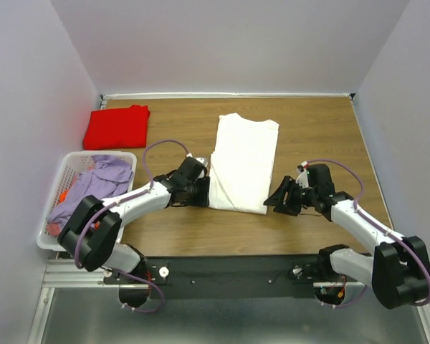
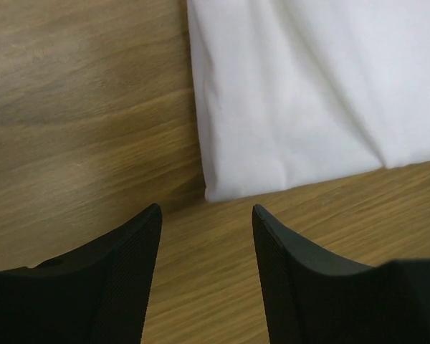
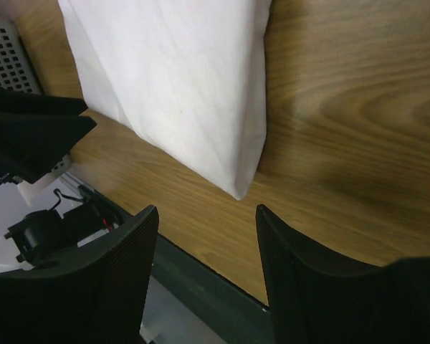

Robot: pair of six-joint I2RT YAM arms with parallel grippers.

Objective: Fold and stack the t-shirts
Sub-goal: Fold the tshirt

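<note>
A white t-shirt lies folded into a long strip in the middle of the table, collar end far, hem end near. Its near left corner shows just ahead of my left gripper, which is open and empty over bare wood. On the other side, my right gripper is open and empty too, with the shirt's near right corner just beyond its fingertips. In the top view the left gripper and right gripper flank the hem. A folded red t-shirt rests at the far left.
A white slatted laundry basket holding purple and orange clothes stands on the table's left side. The table's near edge and a black rail run close behind both grippers. Grey walls enclose the table on three sides.
</note>
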